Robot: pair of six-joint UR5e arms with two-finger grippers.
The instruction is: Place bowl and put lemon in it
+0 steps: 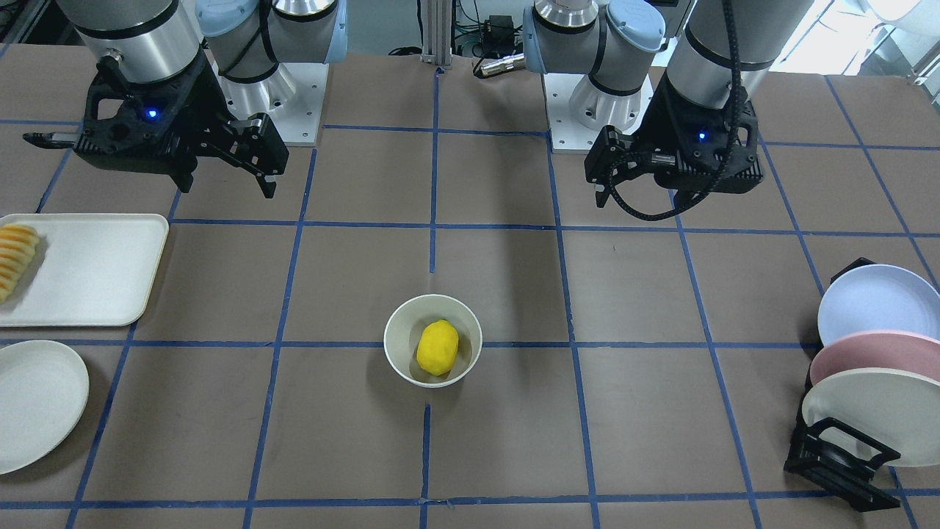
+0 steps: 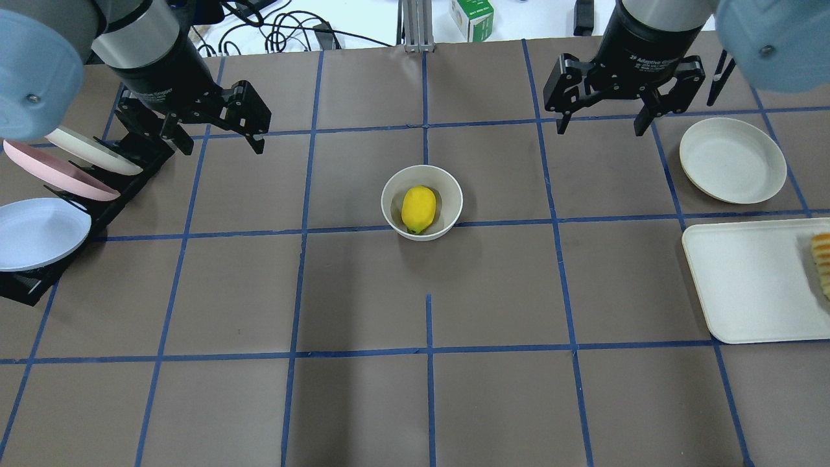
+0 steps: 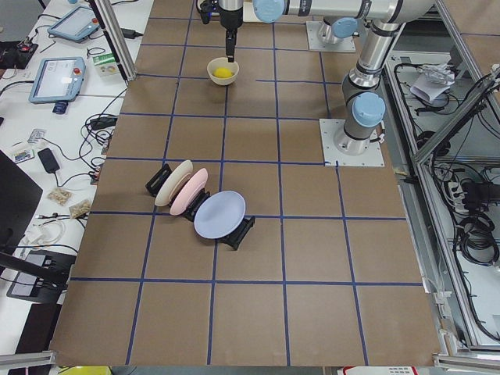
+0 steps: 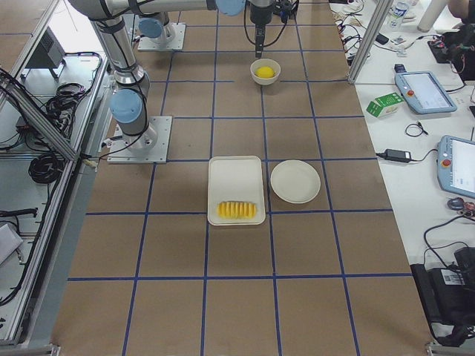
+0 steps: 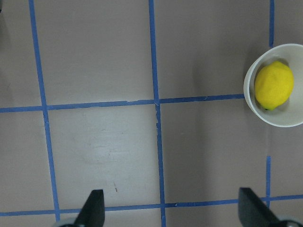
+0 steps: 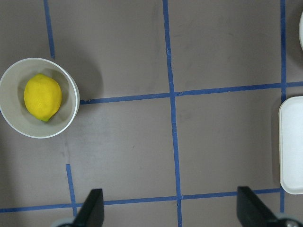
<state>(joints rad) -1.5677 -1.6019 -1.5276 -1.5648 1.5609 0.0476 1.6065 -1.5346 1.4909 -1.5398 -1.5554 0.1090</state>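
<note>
Yellow oval lemon [image 2: 418,207] in round glossy bowl [image 2: 391,194]

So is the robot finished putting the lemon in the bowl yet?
It looks finished. The deep off-white round bowl stands in the middle of the brown table, and the small yellow oval lemon lies inside it. Nothing is in hand: the left fingers and right fingers are open, empty and away from the bowl. Nothing seems left to do.

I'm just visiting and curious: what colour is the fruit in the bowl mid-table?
Bright yellow. The lemon shows best in the right wrist-mounted view.
</note>
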